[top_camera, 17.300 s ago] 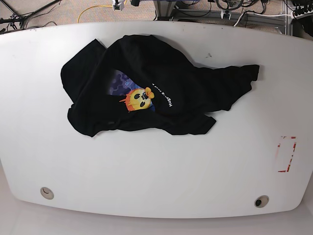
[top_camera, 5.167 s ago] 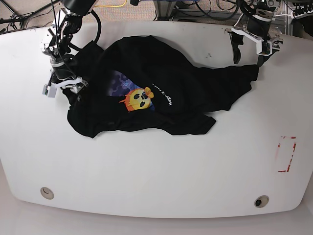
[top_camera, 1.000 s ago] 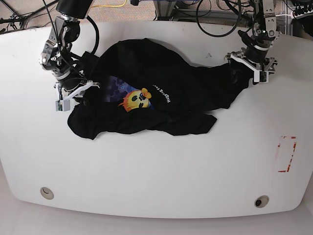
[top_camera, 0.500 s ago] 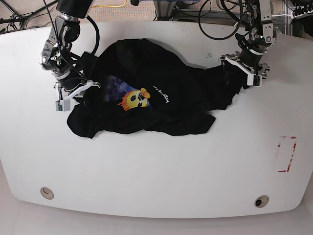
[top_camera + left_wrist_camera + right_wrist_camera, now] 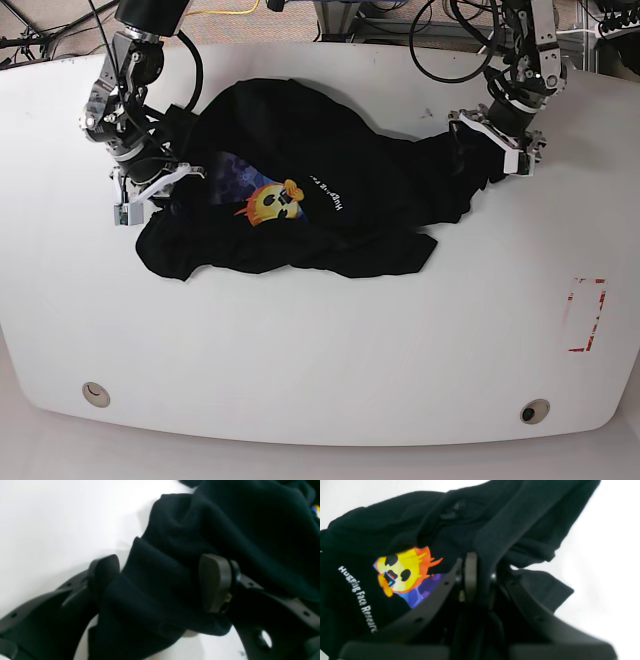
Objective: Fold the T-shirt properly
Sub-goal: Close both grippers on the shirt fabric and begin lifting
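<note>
Table (image 5: 320,340) bears the crumpled black T-shirt (image 5: 320,190) at its far middle. Right gripper (image 5: 477,580), at the shirt's print side, pinches a fold with jaws pressed together; left gripper (image 5: 160,585), opposite, straddles bunched cloth, jaws spread. Spreading step, I judge: next, close left and pull apart.

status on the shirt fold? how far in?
Early. Done: the right hand is shut on cloth at one end of the T-shirt. In hand: the left hand straddles a bunched fold at the other end, wide open, not clamped. Left: the shirt lies crumpled on the table with its print partly buried, so it needs spreading flat before any fold.
</note>
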Controlling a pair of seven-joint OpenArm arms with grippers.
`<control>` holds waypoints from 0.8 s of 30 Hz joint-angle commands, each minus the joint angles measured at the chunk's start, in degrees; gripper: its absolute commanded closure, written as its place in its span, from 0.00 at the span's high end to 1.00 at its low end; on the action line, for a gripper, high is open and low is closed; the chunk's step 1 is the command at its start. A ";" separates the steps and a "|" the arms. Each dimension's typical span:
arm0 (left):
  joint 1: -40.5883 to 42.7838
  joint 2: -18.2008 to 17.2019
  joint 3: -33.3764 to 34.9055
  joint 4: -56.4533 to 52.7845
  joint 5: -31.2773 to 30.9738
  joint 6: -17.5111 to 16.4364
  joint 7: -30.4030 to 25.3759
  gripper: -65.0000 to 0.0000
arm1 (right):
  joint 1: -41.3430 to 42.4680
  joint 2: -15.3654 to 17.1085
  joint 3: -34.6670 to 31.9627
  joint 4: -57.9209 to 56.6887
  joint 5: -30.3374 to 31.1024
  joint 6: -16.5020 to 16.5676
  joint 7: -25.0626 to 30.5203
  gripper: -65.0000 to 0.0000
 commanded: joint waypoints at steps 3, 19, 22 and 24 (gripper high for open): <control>0.47 -0.09 0.95 -1.40 1.89 -1.78 7.47 0.66 | 0.56 0.61 0.02 1.30 0.99 0.07 1.06 0.01; -0.78 -0.13 1.36 -2.35 2.47 -1.20 8.70 0.14 | 0.71 0.55 0.50 1.54 0.82 0.36 0.75 0.01; -1.00 0.09 1.13 -1.40 2.29 0.09 7.59 0.05 | 0.79 0.51 0.27 1.46 0.74 0.08 0.89 0.00; -1.08 0.09 1.16 -0.89 2.25 0.26 7.56 0.03 | 0.83 0.51 0.28 1.60 0.77 0.06 0.90 0.01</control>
